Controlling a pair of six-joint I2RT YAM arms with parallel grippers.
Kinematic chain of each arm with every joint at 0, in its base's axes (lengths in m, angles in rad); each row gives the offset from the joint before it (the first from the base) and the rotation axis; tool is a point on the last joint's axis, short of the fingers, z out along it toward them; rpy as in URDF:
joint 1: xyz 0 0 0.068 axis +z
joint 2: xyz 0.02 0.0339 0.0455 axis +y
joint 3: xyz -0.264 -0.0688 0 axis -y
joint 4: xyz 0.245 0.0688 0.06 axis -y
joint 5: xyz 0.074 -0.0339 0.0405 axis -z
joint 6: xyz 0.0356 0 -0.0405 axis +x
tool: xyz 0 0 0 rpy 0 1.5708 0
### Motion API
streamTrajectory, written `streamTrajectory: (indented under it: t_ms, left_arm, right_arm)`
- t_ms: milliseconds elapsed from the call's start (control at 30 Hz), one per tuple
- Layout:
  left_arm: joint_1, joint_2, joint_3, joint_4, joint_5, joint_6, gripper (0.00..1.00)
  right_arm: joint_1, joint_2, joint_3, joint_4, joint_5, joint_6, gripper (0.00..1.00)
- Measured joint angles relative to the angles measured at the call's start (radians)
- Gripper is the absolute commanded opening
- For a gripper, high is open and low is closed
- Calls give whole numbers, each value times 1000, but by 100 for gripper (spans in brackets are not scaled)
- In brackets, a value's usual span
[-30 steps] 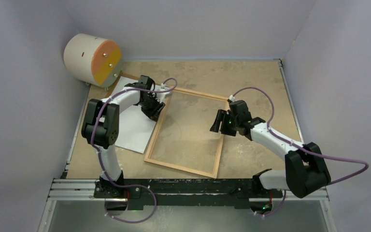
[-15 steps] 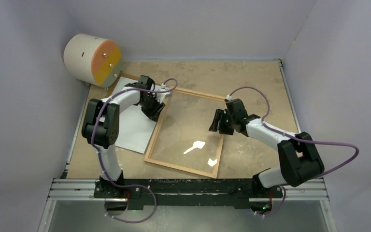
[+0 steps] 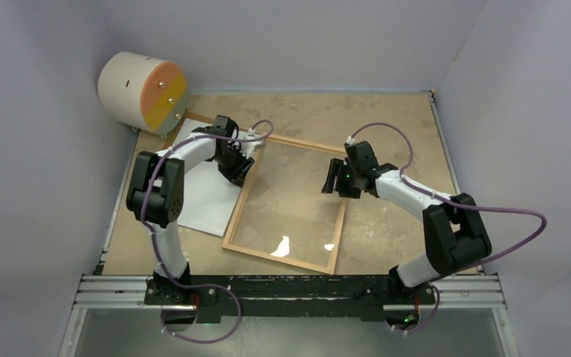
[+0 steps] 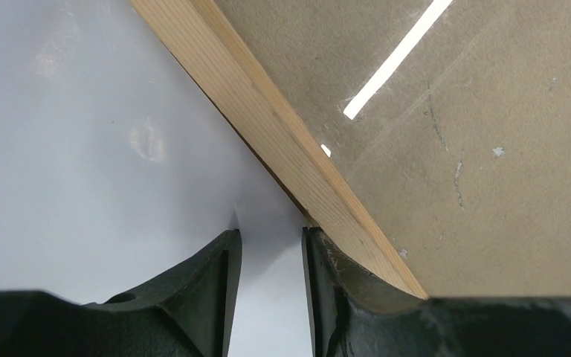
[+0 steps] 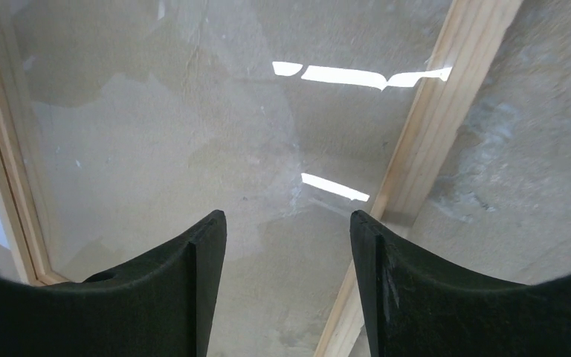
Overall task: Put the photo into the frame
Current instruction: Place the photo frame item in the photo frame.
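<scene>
Overhead view: the frame (image 3: pixel 279 258), light wood with a clear pane, lies flat and skewed at the centre of the table (image 3: pixel 386 126). The brown surface shows through the pane, with two bright glints near the lower rail.

The photo (image 3: pixel 204 195) lies left of centre, plain white side up, outside the frame. Its right edge runs along the frame's left rail, and the left arm covers its upper part. A pale cylinder (image 3: pixel 141 91) with an orange and yellow end face stands at the upper left, just beside the photo's far corner.

The left gripper (image 3: pixel 236 165) sits at the frame's upper left rail. Its wrist view shows the claw (image 4: pixel 270 234) parted by a narrow gap, with nothing clamped. White sheet (image 4: pixel 82 149) fills the gap, and the right-hand finger (image 4: pixel 334 275) lies against the wooden rail (image 4: pixel 268 126). Whether the sheet passes under the rail cannot be told.

The right gripper (image 3: pixel 332 182) is right of centre, at the frame's right rail. Its wrist view shows the claw (image 5: pixel 288 219) spread wide and empty above the pane (image 5: pixel 156 134), with the rail (image 5: pixel 424 141) running diagonally beside the right-hand finger
</scene>
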Motion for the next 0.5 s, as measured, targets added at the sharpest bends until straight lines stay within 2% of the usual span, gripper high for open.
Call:
streamTrajectory:
  t_ms: [233, 500]
  left_arm:
    - [18, 16, 22, -21, 48, 3, 38]
    - [19, 26, 35, -34, 55, 2, 38]
  right_arm:
    - [-110, -18, 121, -52, 37, -30, 70]
    - [-160, -14, 68, -5, 98, 16, 75]
